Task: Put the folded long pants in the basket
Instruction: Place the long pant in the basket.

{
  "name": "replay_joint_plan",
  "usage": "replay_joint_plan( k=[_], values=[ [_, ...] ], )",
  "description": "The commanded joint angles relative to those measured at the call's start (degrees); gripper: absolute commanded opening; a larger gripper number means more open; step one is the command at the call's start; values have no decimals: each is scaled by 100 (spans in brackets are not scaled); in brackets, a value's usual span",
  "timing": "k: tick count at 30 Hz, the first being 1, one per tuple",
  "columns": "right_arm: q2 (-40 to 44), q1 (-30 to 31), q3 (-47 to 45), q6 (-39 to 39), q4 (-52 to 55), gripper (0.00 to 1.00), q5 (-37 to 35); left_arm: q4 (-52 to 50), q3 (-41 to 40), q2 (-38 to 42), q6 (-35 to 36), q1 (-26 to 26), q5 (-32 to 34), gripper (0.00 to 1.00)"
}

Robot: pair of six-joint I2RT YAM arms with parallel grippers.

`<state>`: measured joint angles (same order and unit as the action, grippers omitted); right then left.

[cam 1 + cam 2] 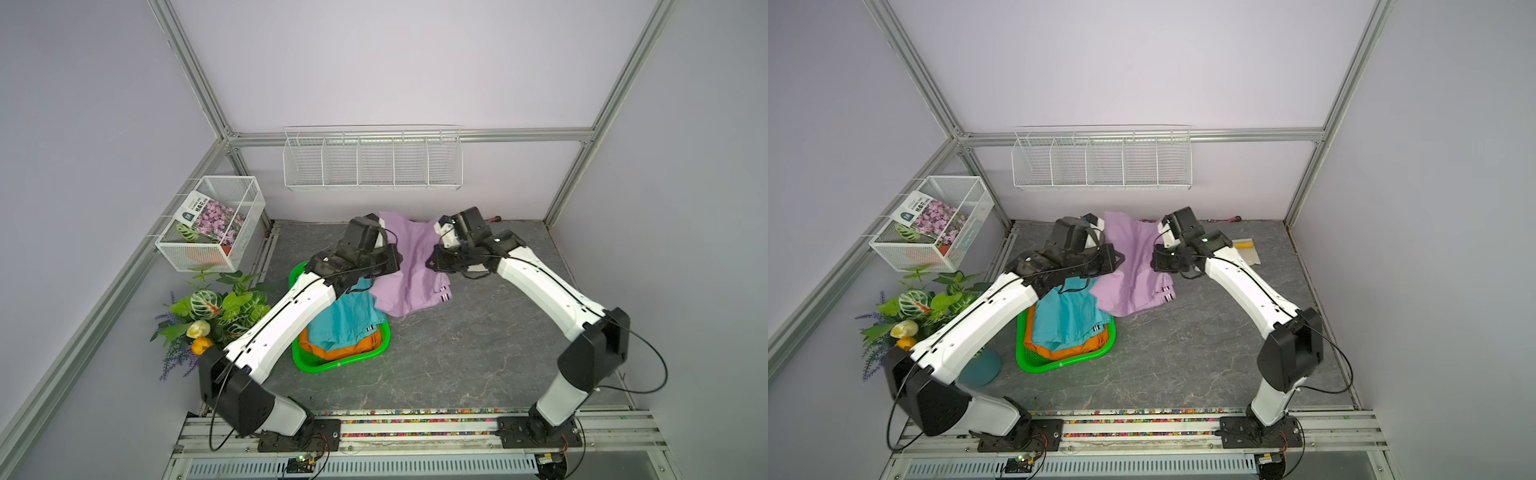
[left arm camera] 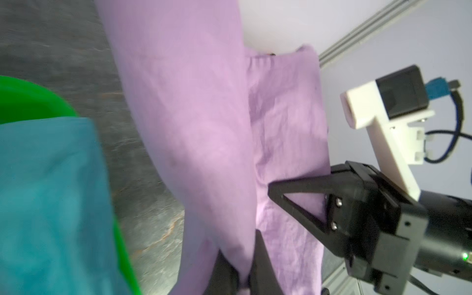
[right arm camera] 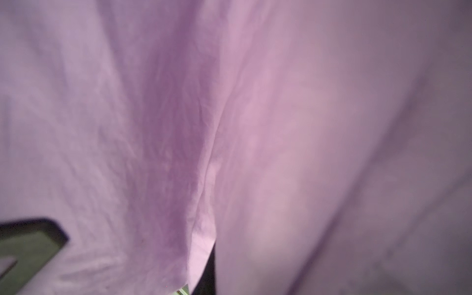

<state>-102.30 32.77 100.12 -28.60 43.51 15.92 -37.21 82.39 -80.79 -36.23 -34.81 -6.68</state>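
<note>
Folded lilac pants [image 1: 405,270] of soft, creased cloth hang stretched between the two arms, just to the right of the basket and not in it. The left gripper [image 2: 242,270] has its black fingers pinched tight on a fold of that cloth, which is plain to see from its wrist camera. The right gripper [image 2: 283,196], with black triangular fingers, looks closed on the opposite edge, and its own wrist camera sees almost nothing but lilac fabric. The garment's lower end, with its dark-and-white striped cuffs [image 1: 444,296], sags onto the grey marbled tabletop [image 1: 457,365], while its left edge reaches the teal pair. A bright green shallow plastic basket [image 1: 332,368] with rounded corners sits under the left forearm. In it, folded teal pants [image 1: 345,316] lie on top of folded orange pants [image 1: 349,352]. Left of the basket stands a bunch of artificial flowers [image 1: 203,307] and striped leaves. On the left wall a white wire box [image 1: 212,224] holds a packet with pink blossoms printed on it, and a long white wire rack [image 1: 372,162] divided into compartments hangs on the back wall.
</note>
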Motion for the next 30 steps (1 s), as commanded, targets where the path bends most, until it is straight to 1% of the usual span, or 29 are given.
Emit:
replay_joint_plan(
  k=[1,3,7,9,12,16,22,26,30],
  values=[
    [-496,501,698,134,-150,0,76,-383,-88,666,-46,311,731,0],
    [-836,692,1138,209,-120,0,95,-616,-208,923,-25,382,1059,0],
    [-1412,894,1977,234,79,0,216,-970,-424,1268,-80,556,1328,0],
    [-1603,974,2225,173,32,0,354,-1038,-601,1402,-121,660,1482,0],
    [-1840,1155,2491,243,-78,0,358,-1029,-969,1631,-179,809,1718,0],
    [-2225,1334,2852,168,-80,0,550,-974,-1283,1676,-142,1071,1725,0],
    [-2509,1555,2943,62,-210,0,644,-934,-1150,1458,194,1503,1714,0],
    [-2654,1674,2896,-93,-123,0,502,-816,-1124,1348,336,1879,1395,0],
    [-2702,1688,2420,-276,-180,0,328,-521,-1720,1258,258,1922,1149,0]
  ],
)
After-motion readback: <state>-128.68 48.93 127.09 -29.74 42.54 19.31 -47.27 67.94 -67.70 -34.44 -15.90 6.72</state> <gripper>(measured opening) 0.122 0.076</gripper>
